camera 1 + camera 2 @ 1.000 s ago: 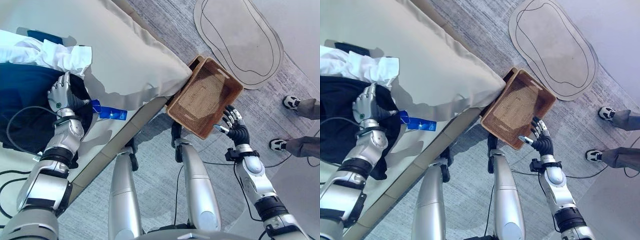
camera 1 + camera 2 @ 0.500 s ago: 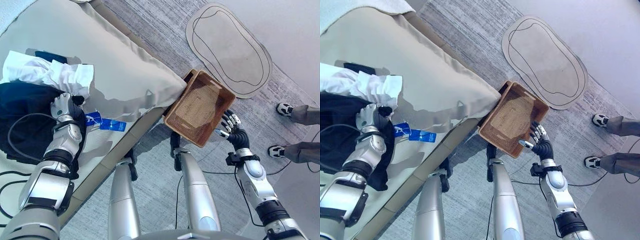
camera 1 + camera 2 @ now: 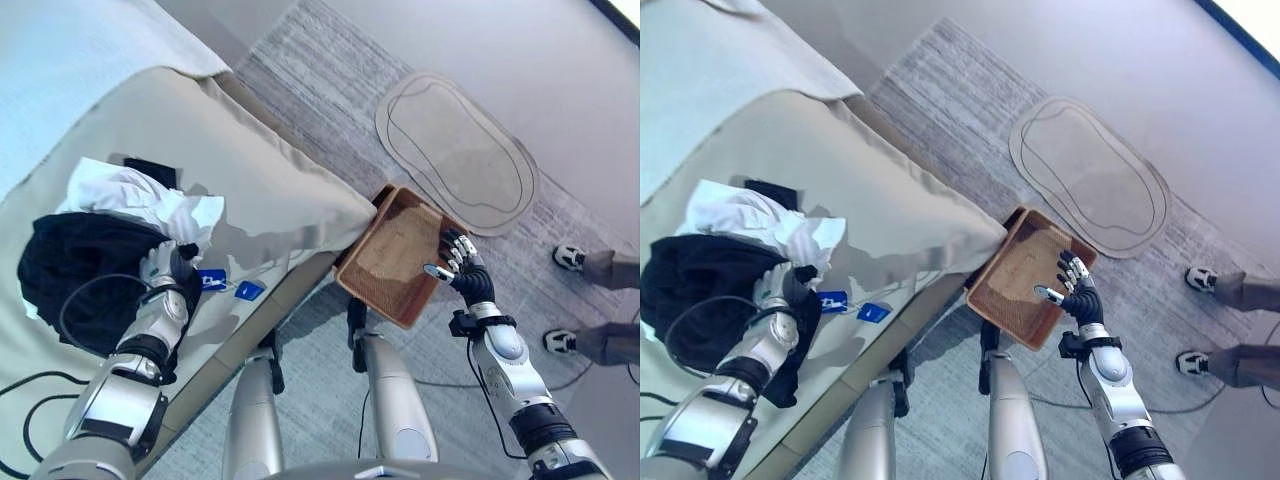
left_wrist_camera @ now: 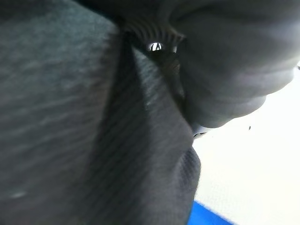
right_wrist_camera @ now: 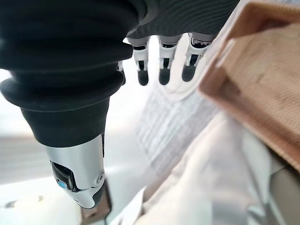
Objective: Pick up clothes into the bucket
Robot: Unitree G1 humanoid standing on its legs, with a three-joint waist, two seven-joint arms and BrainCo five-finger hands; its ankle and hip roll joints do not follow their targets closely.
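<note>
A dark garment [image 3: 75, 275] lies heaped on the beige bed [image 3: 260, 180], with a white garment [image 3: 140, 195] bunched at its far edge. My left hand [image 3: 162, 266] is sunk into the dark garment's right side, fingers curled into the cloth, and dark cloth [image 4: 70, 131] covers the left wrist view. Blue tags [image 3: 212, 280] lie just right of that hand. The brown wicker basket [image 3: 385, 262] stands on the floor against the bed's corner. My right hand [image 3: 462, 272] hovers open by the basket's right rim [image 5: 262, 89], holding nothing.
An oval mat [image 3: 455, 150] lies on the grey carpet beyond the basket. A person's shoes [image 3: 570, 258] stand at the right edge. A black item [image 3: 150, 170] peeks out behind the white garment. The bed's edge runs diagonally between my two arms.
The camera has moved, so the whole scene sits smaller and lower. My left hand stays buried in the dark garment. The right hand remains open beside the basket.
</note>
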